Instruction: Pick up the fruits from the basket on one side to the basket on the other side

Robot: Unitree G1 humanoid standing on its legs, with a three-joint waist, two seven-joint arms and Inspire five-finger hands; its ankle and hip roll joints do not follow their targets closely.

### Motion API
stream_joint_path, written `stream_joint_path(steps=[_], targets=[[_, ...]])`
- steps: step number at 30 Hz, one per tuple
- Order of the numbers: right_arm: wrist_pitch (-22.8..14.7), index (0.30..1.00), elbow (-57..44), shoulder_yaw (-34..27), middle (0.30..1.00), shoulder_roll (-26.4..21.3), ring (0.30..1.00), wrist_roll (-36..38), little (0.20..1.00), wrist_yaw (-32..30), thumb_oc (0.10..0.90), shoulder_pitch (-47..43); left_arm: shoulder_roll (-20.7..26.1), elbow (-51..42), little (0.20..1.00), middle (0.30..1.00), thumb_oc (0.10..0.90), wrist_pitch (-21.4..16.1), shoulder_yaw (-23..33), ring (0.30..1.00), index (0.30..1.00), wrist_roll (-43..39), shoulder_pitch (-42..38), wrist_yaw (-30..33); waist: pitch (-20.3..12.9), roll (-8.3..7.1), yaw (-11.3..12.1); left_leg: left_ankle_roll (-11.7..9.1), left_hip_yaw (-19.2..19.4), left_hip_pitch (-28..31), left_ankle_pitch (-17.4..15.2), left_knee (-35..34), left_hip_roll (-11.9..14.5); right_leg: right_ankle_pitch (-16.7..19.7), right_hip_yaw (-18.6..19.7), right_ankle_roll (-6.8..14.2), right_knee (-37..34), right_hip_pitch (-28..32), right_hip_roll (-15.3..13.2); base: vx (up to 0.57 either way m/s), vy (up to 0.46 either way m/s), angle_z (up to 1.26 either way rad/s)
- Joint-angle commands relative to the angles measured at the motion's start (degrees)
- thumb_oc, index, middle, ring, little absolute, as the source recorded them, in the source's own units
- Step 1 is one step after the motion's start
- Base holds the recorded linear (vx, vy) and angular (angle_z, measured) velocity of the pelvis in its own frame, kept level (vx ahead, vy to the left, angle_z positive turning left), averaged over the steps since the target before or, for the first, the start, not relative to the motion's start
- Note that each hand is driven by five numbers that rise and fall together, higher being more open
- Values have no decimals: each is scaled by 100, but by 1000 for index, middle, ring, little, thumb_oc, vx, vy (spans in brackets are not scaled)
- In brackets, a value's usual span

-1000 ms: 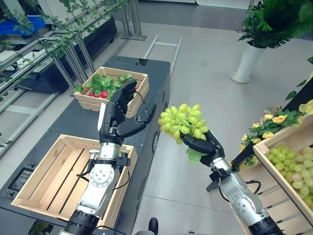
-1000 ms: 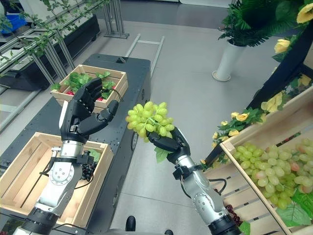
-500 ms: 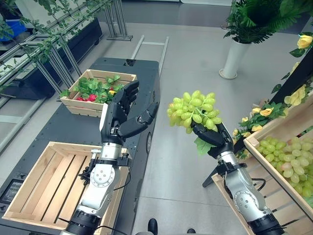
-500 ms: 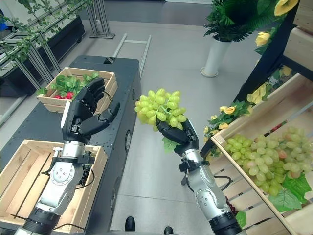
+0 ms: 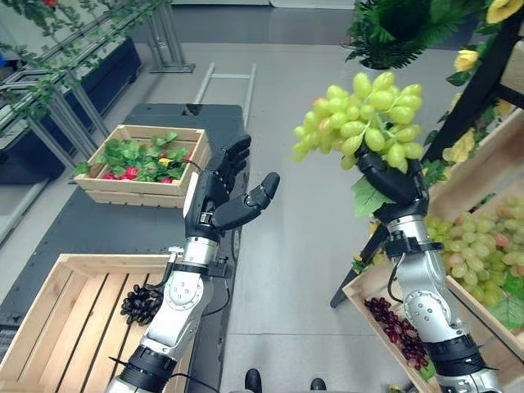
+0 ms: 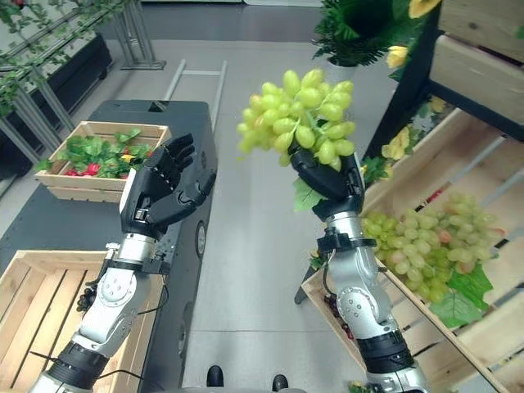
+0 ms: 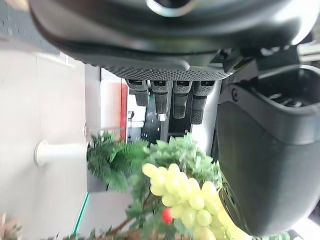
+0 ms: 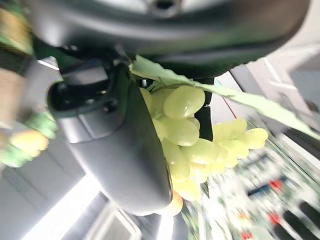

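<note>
At the near left corner of the dark tabletop [image 5: 106, 221] sat the pale slatted wooden crate [image 5: 57, 327], a small bunch of dark grapes [image 5: 141, 304] lying against its right wall. At the far left edge stood a second wooden crate of leafy greens and red fruit [image 5: 141, 164]. My left hand [image 5: 219, 201] hung above the tabletop's right edge, fingers straight and apart, holding nothing. Further right, my right hand [image 5: 391, 178] was clamped on the stem end of the bunch of green grapes [image 5: 364, 119], raised over the floor beside the slanted wooden crate of green grapes [image 6: 434, 246]. I judged this the carrying step; next I needed to swing the bunch rightward over the slanted crate, lower it and release.
</note>
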Motion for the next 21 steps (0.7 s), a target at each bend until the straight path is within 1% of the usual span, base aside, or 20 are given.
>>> stream_joint_path(steps=[1,5,8,10,12,13,15,17,18,21], targets=[[-835,300,-851,-715,300,41,300,-39,300,-188,400,-711,-82,284,900,900,800,-691,17,900,900,-30,-844,143,-401,-103,-140,-33,-422,140,-562,10,41,232,124,-75,27,-180,219,3,6,-40],[-863,300,-858,-898,300,27,300,-187,300,-387,400,-646,-123,258,900,900,800,-678,-25,900,900,-2,-853,171,-378,-85,-241,-25,-308,197,-579,10,71,228,212,-85,27,-153,241,12,18,-44],[-870,300,-824,-1089,300,-35,300,-435,300,-705,400,-628,-139,284,900,900,800,-680,-108,900,900,-20,-879,177,-366,-65,-350,-50,-121,246,-590,10,139,223,197,-74,27,-132,216,27,46,-4],[-877,300,-811,-1150,300,-61,300,-467,300,-773,400,-603,-143,268,900,900,800,-678,-129,900,900,-9,-871,166,-345,-55,-378,-59,-72,264,-601,10,149,225,183,-65,27,-132,199,7,39,1],[-772,300,-825,-1268,300,-113,300,-557,300,-931,400,-518,-134,281,900,900,800,-683,-171,900,900,-9,-870,229,-319,-37,-472,-57,17,309,-634,10,158,239,200,-46,27,-138,183,9,53,1],[-760,300,-830,-1278,300,-116,300,-562,300,-941,400,-507,-137,278,900,900,800,-679,-172,900,900,-8,-869,235,-318,-36,-476,-57,25,314,-638,10,158,239,205,-44,27,-138,182,15,65,-3],[-611,300,-815,-1390,300,-188,300,-665,300,-1067,400,-383,-136,291,900,900,800,-685,-172,900,900,-46,-872,314,-283,-9,-592,-39,128,401,-719,10,159,217,263,-12,27,-113,173,43,82,-9],[-546,300,-788,-1439,300,-211,300,-708,300,-1055,400,-303,-152,333,900,900,800,-741,-175,900,900,-33,-877,355,-273,0,-644,-32,188,432,-740,10,159,219,301,-3,27,-110,173,30,60,-16],[-463,300,-782,-1496,300,-247,300,-748,300,-1040,400,-231,-165,352,900,900,800,-770,-179,900,900,13,-892,433,-270,0,-719,-21,249,462,-760,10,158,235,349,11,27,-124,174,17,48,-16],[-273,300,-706,-1637,300,-318,300,-809,300,-916,400,-27,-188,380,900,900,800,-837,-175,900,900,77,-905,588,-263,-1,-849,-8,360,513,-796,10,148,258,458,32,27,-146,192,13,41,-16]])
